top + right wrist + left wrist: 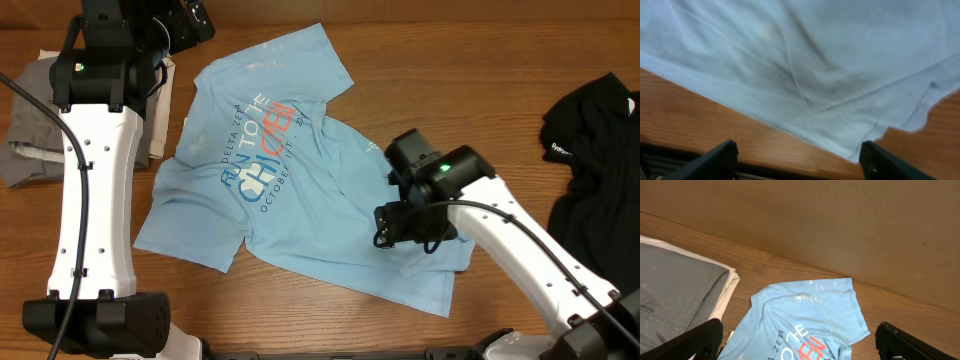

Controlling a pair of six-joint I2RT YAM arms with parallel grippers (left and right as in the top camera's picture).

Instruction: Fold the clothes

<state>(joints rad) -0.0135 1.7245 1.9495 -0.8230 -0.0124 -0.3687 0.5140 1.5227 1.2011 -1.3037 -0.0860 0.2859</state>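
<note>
The clothes, a light blue T-shirt (270,170) with white, blue and orange-red chest lettering, lie spread and rumpled across the middle of the table. My right gripper (392,225) hovers low over the shirt's right lower part. In the right wrist view its jaws (797,162) stand open above bare wood, with the shirt's hem (840,80) just ahead and nothing between the fingers. My left gripper (195,25) hangs high at the back left, past the shirt's far sleeve. In the left wrist view it (800,350) is wide open and empty over the shirt (810,310).
Folded grey trousers (35,130) on a white cloth (160,110) lie at the left edge; the left wrist view also shows the trousers (675,295). A black garment (590,140) is heaped at the right. The table's front edge runs close below the right gripper.
</note>
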